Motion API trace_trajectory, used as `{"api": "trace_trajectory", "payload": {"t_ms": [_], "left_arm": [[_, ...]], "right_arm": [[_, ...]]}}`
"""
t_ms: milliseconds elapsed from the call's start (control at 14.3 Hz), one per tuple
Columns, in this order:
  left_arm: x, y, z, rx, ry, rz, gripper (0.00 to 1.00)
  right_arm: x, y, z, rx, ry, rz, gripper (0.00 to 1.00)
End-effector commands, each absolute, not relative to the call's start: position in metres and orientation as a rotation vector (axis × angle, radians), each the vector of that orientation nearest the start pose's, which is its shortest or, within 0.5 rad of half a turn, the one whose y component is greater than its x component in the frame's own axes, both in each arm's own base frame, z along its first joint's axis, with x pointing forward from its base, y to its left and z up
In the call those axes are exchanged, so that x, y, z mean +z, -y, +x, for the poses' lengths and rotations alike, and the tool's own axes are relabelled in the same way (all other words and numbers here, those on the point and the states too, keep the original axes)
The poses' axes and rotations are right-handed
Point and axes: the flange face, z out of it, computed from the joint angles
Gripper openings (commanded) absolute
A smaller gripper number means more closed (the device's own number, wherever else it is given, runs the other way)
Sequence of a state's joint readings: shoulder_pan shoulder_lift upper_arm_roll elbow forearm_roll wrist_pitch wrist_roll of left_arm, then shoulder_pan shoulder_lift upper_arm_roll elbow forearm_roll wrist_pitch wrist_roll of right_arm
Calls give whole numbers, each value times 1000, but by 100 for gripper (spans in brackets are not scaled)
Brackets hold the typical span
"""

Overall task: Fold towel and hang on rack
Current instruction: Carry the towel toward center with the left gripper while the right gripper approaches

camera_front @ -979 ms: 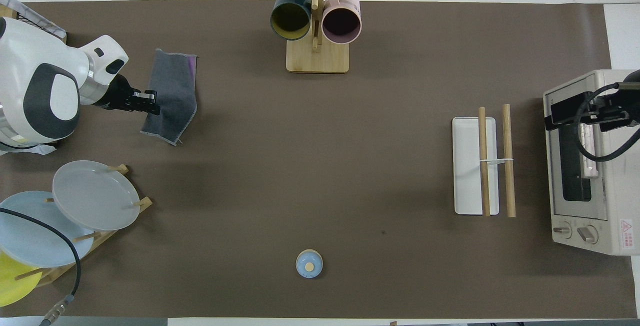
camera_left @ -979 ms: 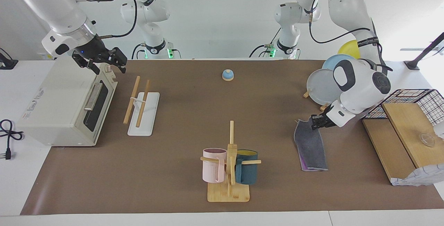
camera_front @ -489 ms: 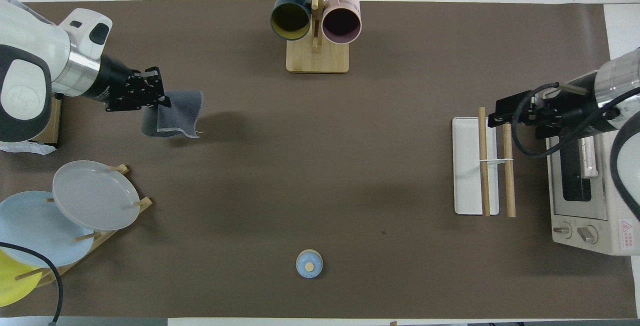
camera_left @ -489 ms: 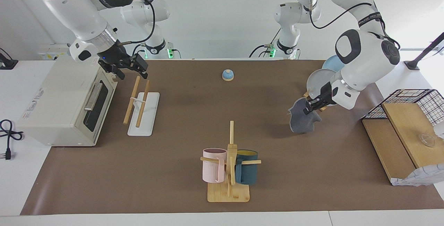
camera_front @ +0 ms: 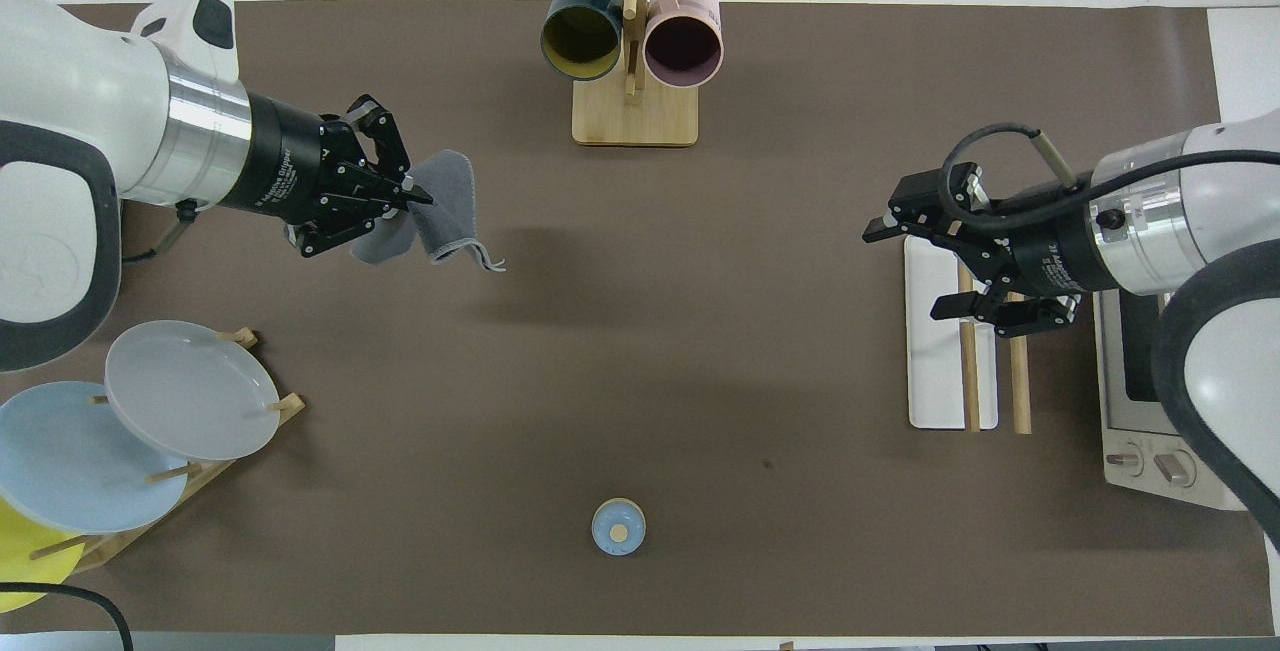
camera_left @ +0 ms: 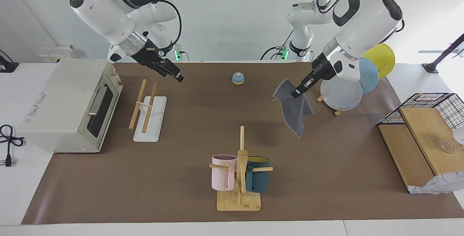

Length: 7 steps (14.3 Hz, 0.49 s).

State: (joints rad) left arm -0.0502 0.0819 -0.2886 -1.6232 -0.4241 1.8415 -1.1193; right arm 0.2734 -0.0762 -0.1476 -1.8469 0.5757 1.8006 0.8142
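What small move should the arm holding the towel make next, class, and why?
Probably carry it on across the table toward the rack. The left gripper is shut on the towel, which hangs clear of the table in mid-air, well short of the rack at the right arm's end. The right gripper, open, hovers near the rack, seemingly ready to help.

The left pincer (camera_left: 296, 93) holds the grey towel (camera_left: 294, 109) dangling above the table (camera_left: 181, 178).

Both pictures are bright and sharp, with even light from above. Soft dark shadows lie on the brown surface (camera_left: 181, 178) under the raised arms.
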Motion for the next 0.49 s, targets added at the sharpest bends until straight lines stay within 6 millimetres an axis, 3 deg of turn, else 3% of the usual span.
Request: {"api": "trace_trajectory", "payload": {"t_ms": [0,140,280,419], "left_arm": [[596,262,544,414,1864,-3057,0],[603,292,534,487,2040,-2991,0],[610,309,529,532,2191,-2935,0],[618,322,521,600,2324,-2869,0]], "right_arm": [[579,-137,532,426,-1312,-2089,100],[585,-160,534,489,-1452,-1913,100],[590,-178,533,564,-1547,-1770,100],[588,-199,528,576,-1574,-1740,100]]}}
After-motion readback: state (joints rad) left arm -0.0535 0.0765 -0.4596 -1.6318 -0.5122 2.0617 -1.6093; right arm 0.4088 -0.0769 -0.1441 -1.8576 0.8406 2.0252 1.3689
